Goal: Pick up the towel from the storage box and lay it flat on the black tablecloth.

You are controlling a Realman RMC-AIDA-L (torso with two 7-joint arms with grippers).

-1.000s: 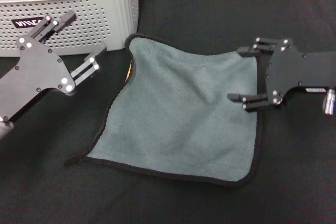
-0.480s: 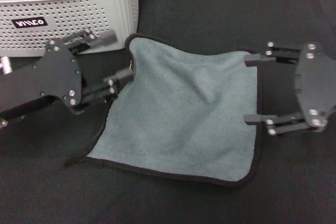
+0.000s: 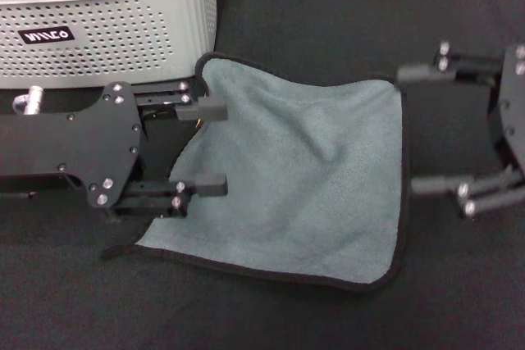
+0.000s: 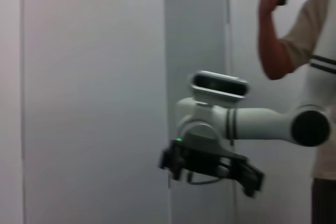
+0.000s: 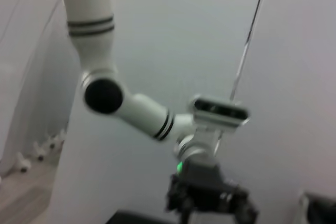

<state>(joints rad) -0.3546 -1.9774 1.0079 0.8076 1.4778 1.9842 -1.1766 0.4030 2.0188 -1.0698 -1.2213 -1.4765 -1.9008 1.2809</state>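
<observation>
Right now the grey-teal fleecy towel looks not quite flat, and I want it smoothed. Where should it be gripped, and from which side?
Probably the curled corner of the grey-teal fleecy towel nearest the light grey perforated storage box, where the black edging lifts and a sliver of yellow-orange shows. Come from the robot's left: the open left gripper already straddles that edge. The open right gripper could pin the opposite edge on the black tablecloth.

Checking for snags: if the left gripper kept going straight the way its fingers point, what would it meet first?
Probably the right gripper, across the grey-teal fleecy towel with black stitched edging: the open left gripper points sideways across it, fingertips already over its near edge. It is well above the towel, so it may pass over.
</observation>
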